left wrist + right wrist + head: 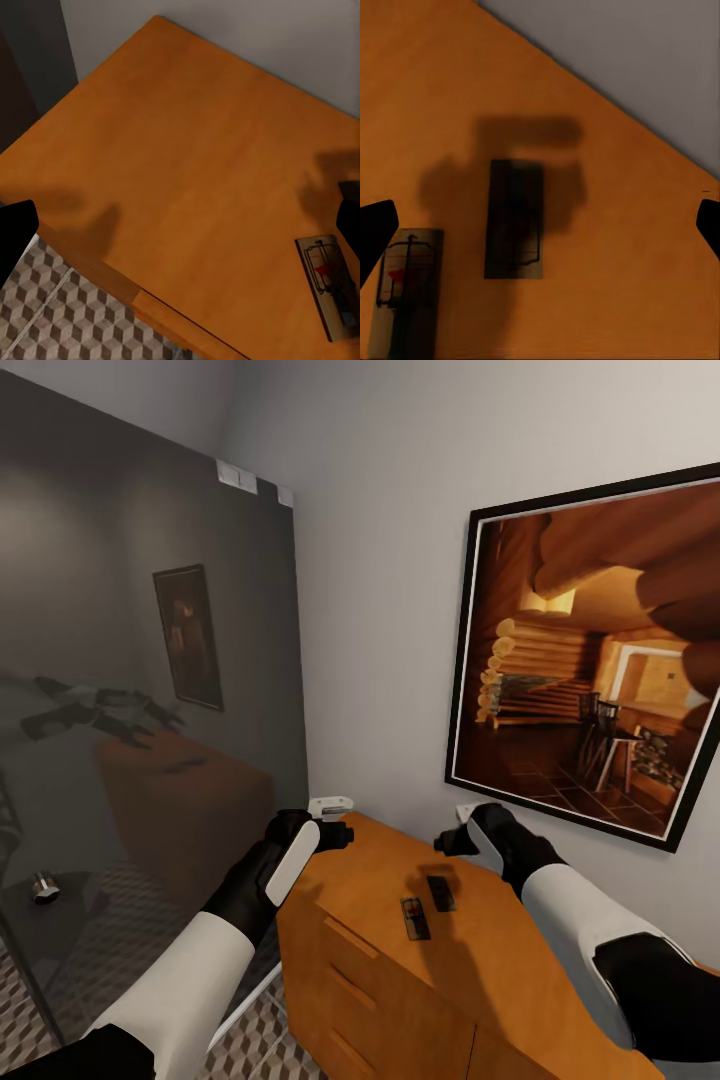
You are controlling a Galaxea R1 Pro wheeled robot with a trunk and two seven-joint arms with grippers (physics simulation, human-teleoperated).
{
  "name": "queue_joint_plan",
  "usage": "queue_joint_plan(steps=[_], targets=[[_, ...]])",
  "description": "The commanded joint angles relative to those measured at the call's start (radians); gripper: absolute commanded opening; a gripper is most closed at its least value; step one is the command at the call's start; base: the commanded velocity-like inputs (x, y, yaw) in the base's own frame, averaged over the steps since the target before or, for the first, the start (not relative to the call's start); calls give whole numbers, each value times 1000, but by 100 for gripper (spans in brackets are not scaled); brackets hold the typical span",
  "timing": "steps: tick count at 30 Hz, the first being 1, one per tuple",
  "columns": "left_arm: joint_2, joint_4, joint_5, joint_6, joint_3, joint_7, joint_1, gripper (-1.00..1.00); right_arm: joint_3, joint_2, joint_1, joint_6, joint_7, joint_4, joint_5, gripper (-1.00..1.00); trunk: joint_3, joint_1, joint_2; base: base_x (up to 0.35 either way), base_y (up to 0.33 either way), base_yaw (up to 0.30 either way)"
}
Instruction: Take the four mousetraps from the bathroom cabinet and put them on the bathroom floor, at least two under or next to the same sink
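Note:
Two mousetraps lie on the flat top of the orange-brown cabinet (380,980): one with a red mark (415,918) and one in shadow (440,892) just behind it. My left gripper (335,832) hovers over the cabinet's left rear corner, open and empty. My right gripper (452,842) hangs above the traps, open and empty. The right wrist view has the shadowed mousetrap (514,219) between its spread fingertips (376,229) and the red-marked mousetrap (406,292) off to one side. The left wrist view looks down on the cabinet top (195,165) with the red-marked mousetrap (328,281) near one edge.
A dark glass shower panel (150,660) stands close on the left of the cabinet. A large framed picture (590,660) hangs on the wall behind it. Cube-patterned floor tiles (250,1040) show below the cabinet's left side (45,315). A small white fitting (330,803) sits by the wall.

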Motion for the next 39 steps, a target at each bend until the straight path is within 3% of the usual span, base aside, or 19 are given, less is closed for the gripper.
queue_joint_plan(steps=[1,39], targets=[[0,-1,10,1,-1,10,0,100,8,-1,-1,12,-5,-1,-9,100,-1,0,-1,0,0,0],[0,-1,10,1,-1,10,0,100,10,0,-3,25,-2,-5,-11,100,-1,0,-1,0,0,0]])
